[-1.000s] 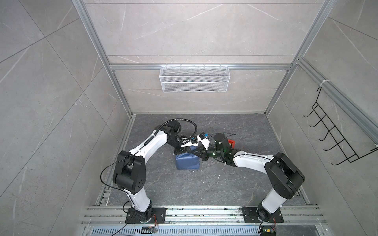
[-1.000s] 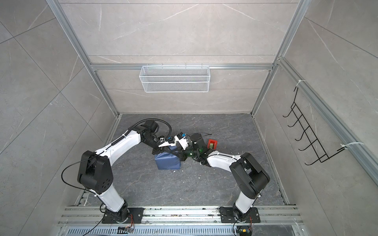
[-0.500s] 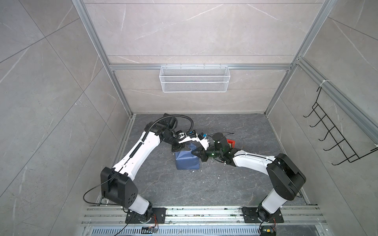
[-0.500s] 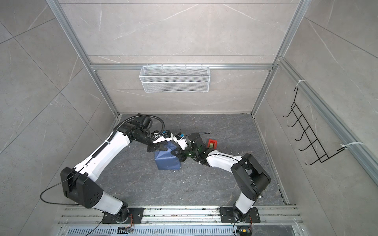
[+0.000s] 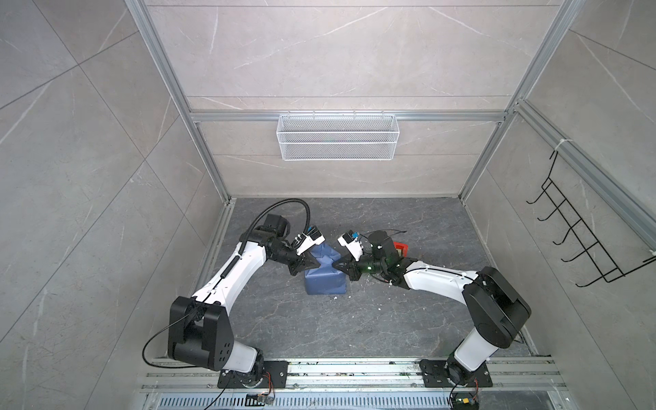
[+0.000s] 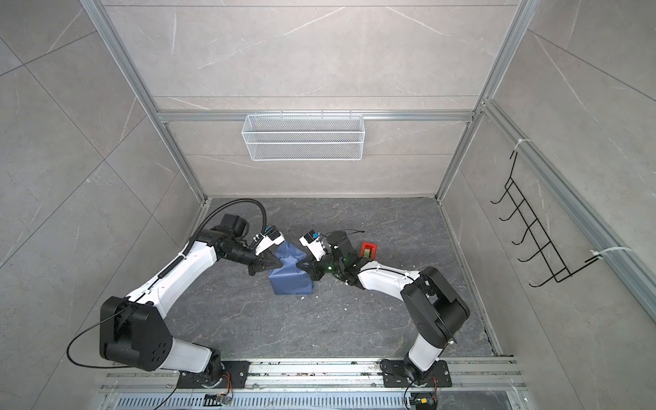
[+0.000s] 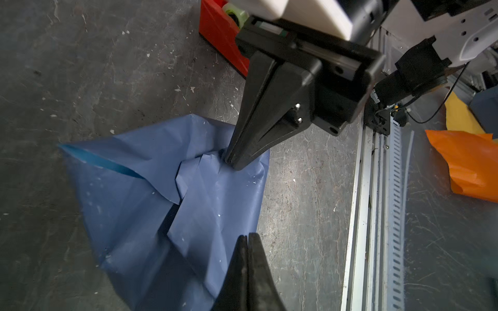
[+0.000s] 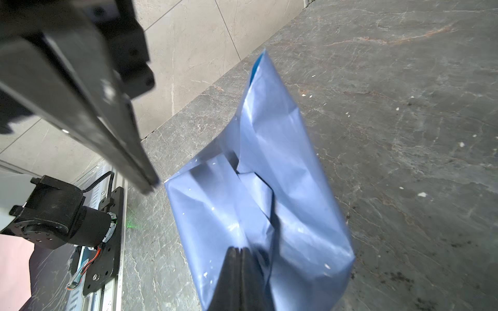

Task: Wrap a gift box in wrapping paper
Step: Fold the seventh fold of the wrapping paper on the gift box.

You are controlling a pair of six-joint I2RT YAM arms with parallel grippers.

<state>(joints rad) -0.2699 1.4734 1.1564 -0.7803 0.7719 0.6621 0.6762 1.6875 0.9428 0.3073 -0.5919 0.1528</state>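
The wrapping paper (image 5: 324, 278) (image 6: 291, 278) lies folded into a blue parcel in the middle of the dark floor, with creased flaps overlapping on top (image 7: 215, 194) (image 8: 283, 175). The gift box is hidden under it. My left gripper (image 5: 317, 265) (image 6: 279, 264) (image 7: 247, 235) is shut with nothing between its fingers. Its tip is at the parcel's left top edge (image 8: 151, 187). My right gripper (image 5: 336, 265) (image 6: 298, 265) (image 8: 238, 249) is shut too, and its tip presses into the folds at the parcel's right side (image 7: 234, 164).
A red tape dispenser (image 5: 401, 246) (image 6: 369, 250) (image 7: 221, 35) stands just behind my right wrist. A white wire basket (image 5: 337, 136) hangs on the back wall and a black hook rack (image 5: 582, 241) on the right wall. The metal rail (image 5: 355, 369) borders the front. White scraps dot the floor.
My left gripper has drawn back leftward from above the parcel beside the right gripper to the parcel's left edge, opening briefly and shutting again. The right arm has hardly moved.
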